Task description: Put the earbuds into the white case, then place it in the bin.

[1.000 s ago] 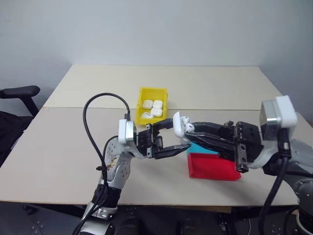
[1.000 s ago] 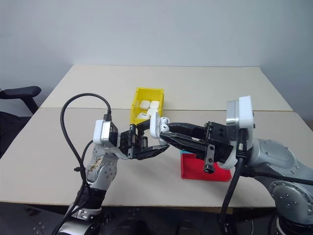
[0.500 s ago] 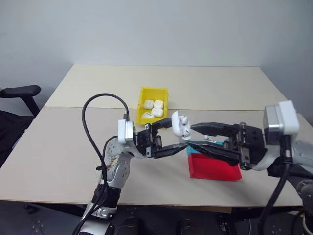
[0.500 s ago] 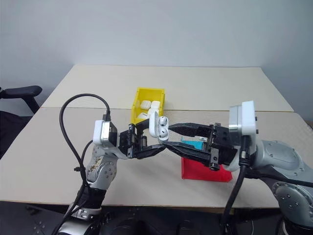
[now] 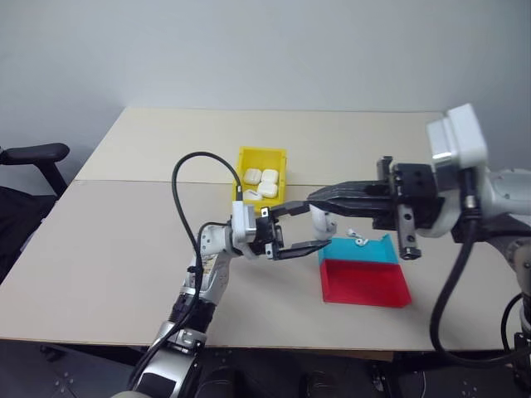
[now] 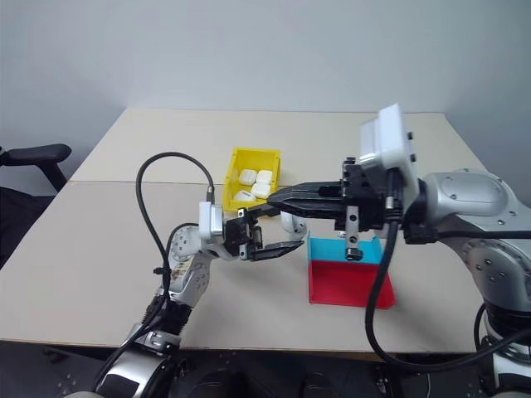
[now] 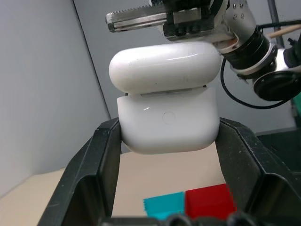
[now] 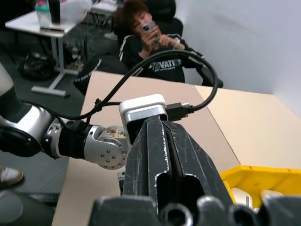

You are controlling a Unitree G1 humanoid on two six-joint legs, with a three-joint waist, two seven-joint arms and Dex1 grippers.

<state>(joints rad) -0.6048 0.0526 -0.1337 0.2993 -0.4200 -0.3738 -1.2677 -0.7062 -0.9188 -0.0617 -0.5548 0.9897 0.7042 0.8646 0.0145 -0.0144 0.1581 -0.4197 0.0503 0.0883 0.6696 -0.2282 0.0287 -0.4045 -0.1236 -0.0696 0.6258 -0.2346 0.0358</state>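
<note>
Above the table (image 5: 124, 240), between the yellow bin (image 5: 242, 179) and the teal tray (image 5: 377, 251), the left gripper (image 5: 305, 225) clamps the white case (image 7: 168, 126) by its body between both fingers, its lid still open, tipped back at the hinge. The right gripper (image 5: 322, 197), fingers pressed together and holding nothing, sits along the top of the lid. 2 earbuds lie in the teal tray, next to the red tray (image 5: 365, 286); whether the case already holds any earbud cannot be told. The bin holds several other white cases (image 5: 260, 182). Likely risks: a downward push on the lid could twist the case out of the 2 fingers and drop it onto the table, or the lid could be shut with an earbud left in the tray.
</note>
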